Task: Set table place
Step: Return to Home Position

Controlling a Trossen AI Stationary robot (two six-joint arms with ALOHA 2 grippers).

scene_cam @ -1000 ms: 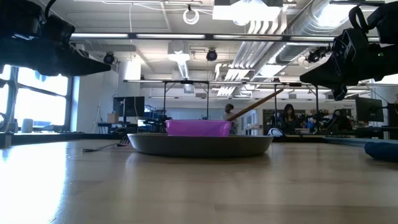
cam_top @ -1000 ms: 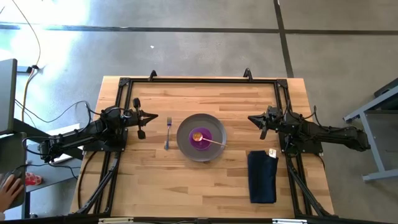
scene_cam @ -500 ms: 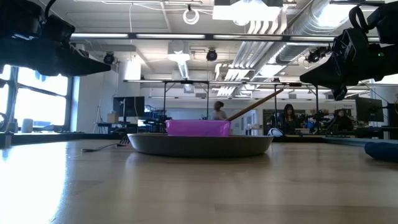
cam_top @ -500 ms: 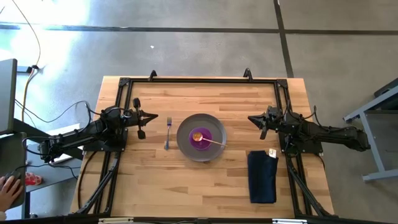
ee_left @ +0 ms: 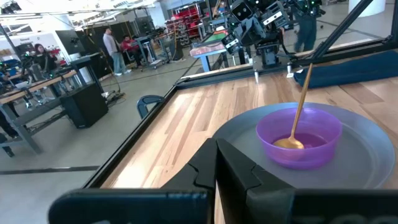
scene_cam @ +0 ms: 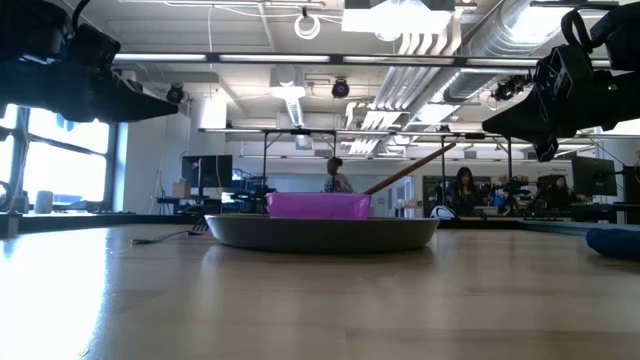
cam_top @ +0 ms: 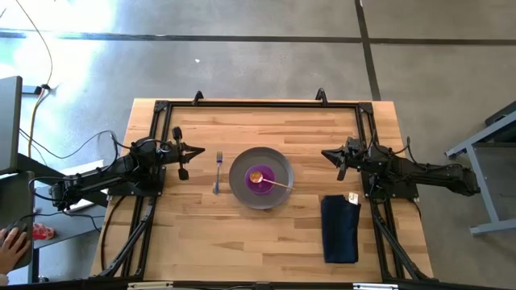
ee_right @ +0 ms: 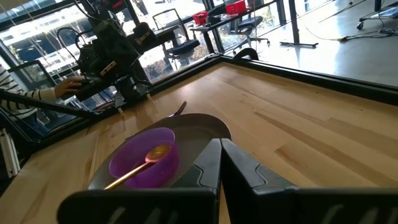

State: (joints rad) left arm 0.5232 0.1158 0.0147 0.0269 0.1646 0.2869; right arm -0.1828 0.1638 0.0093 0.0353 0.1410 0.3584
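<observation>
Hovering shut and empty, my left hand (cam_top: 199,152) is nearest the fork (cam_top: 218,172), my right hand (cam_top: 326,153) opposite. Between them, mid-counter (cam_top: 266,242), sits the plate (cam_top: 242,188) with the bowl (cam_top: 270,170) and spoon (cam_top: 279,184). The napkin (cam_top: 339,229) lies on my right.

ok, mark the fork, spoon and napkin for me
fork (cam_top: 218,172): high view, middle of its shaft.
spoon (ee_left: 301,99): left wrist view, middle of its handle.
napkin (cam_top: 339,229): high view, centre of the folded cloth.
</observation>
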